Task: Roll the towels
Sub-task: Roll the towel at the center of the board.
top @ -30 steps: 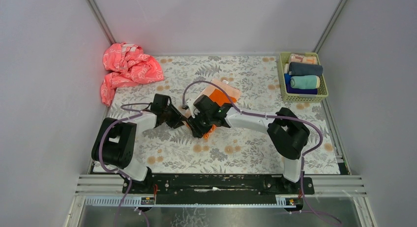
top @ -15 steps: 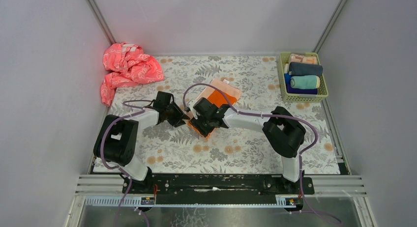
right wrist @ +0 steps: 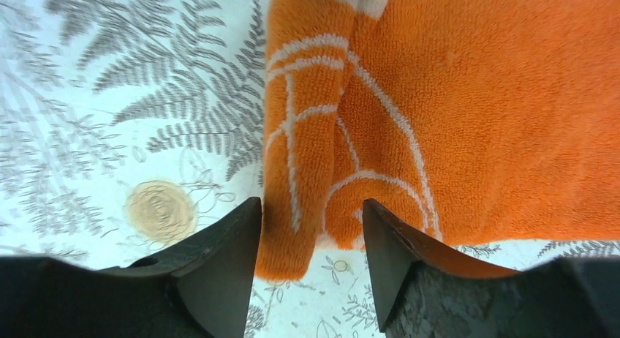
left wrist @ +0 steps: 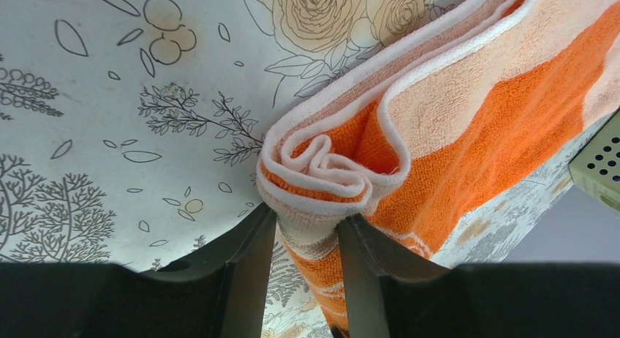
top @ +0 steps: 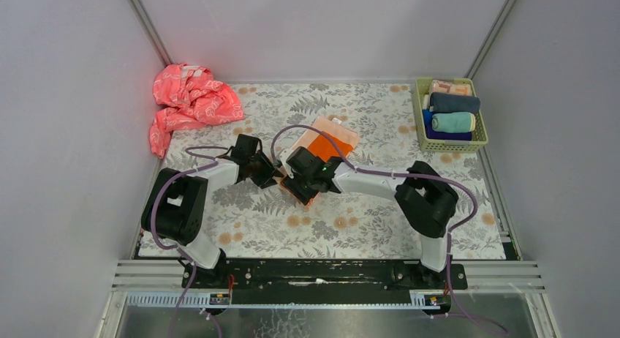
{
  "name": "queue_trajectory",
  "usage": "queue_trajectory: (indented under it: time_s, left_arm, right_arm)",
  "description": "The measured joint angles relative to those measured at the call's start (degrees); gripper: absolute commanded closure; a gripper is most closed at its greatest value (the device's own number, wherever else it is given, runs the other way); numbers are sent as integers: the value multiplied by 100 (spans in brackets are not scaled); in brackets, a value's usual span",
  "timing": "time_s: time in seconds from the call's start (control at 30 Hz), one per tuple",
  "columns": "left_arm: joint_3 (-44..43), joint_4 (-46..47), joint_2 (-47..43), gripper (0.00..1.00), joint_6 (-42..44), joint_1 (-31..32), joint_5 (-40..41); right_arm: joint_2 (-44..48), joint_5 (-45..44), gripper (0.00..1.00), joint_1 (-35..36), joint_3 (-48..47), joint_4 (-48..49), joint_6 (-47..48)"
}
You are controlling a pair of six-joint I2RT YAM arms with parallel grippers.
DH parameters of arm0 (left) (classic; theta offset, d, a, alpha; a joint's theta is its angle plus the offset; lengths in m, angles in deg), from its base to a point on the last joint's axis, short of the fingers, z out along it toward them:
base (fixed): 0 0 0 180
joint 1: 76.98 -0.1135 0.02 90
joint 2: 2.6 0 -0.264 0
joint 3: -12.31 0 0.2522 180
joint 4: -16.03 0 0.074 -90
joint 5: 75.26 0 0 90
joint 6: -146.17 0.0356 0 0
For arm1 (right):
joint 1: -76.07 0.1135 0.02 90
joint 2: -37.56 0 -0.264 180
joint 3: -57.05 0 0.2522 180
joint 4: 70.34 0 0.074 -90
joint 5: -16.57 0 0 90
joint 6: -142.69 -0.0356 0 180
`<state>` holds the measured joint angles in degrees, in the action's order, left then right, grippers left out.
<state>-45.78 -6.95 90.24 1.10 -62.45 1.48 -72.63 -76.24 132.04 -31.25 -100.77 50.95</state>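
Orange towel (top: 338, 139) runs lower left to upper right in top view, rolled end pinched by left end effector (left wrist: 305, 221), w/ right end effector (right wrist: 311, 206) open astride it.

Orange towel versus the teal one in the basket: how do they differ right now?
The orange towel lies on the table, only its near end rolled; the teal towel is a full roll in the basket. The orange one carries white lines; the teal one is plain. Both are small cloths.
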Motion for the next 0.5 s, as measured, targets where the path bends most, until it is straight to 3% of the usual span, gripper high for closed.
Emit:
queue_trajectory:
  time_s: [0.33,0.4,0.5]
  left_arm:
    - [0,-33,-24,64,4,7,57]
    - [0,-42,-28,64,4,7,70]
    - [0,-52,-33,64,4,7,72]
  right_arm:
    - [256,42,44,114,-63,7,-177]
    - [149,46,52,114,-61,20,-219]
    - [48,85,74,114,-26,22,-284]
